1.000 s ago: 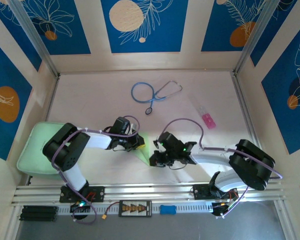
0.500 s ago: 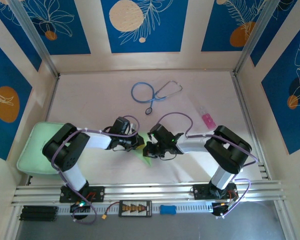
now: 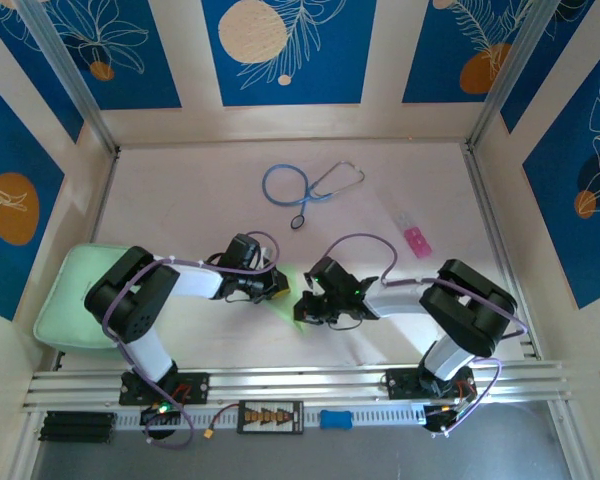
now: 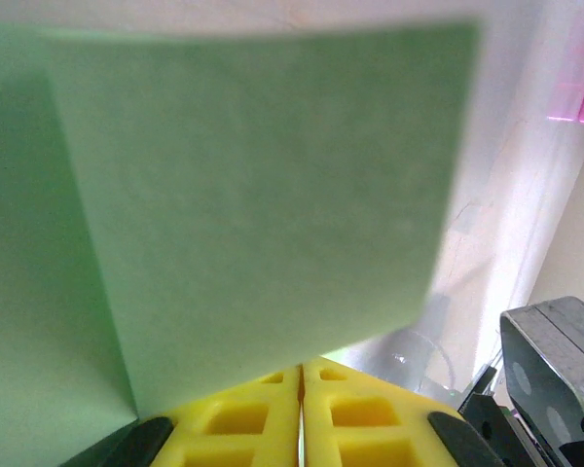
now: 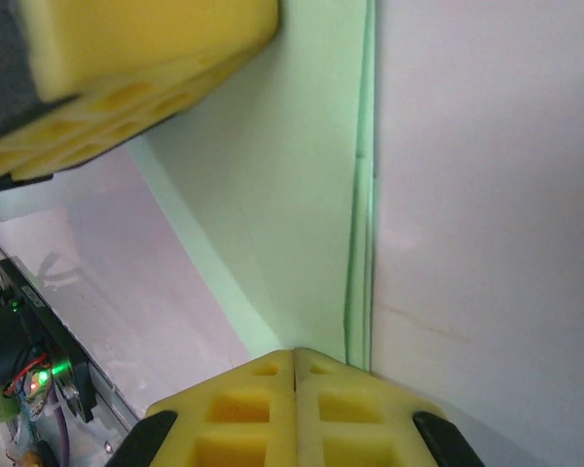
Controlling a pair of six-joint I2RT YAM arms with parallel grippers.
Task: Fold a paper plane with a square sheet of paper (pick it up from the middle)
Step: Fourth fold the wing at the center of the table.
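Observation:
The square sheet of paper, pale green and folded to a pointed end, lies on the white table between my two grippers. My left gripper is slightly open. In the left wrist view a raised flap of the paper reaches over the tip of my left gripper; whether paper sits between the pads is hidden. My right gripper is shut. In the right wrist view my right gripper touches the narrow end of the paper, beside a folded edge. A yellow finger of the left gripper rests over the paper's far part.
A blue stethoscope lies at the back middle. A clear packet with a pink end sits to the right. A mint-green tray is under the left arm's elbow. Aluminium rails run along the near edge.
The right gripper swept left along the paper toward the left gripper, then drew back slightly toward the near side. The left arm stayed put, and neither gripper opened or closed.

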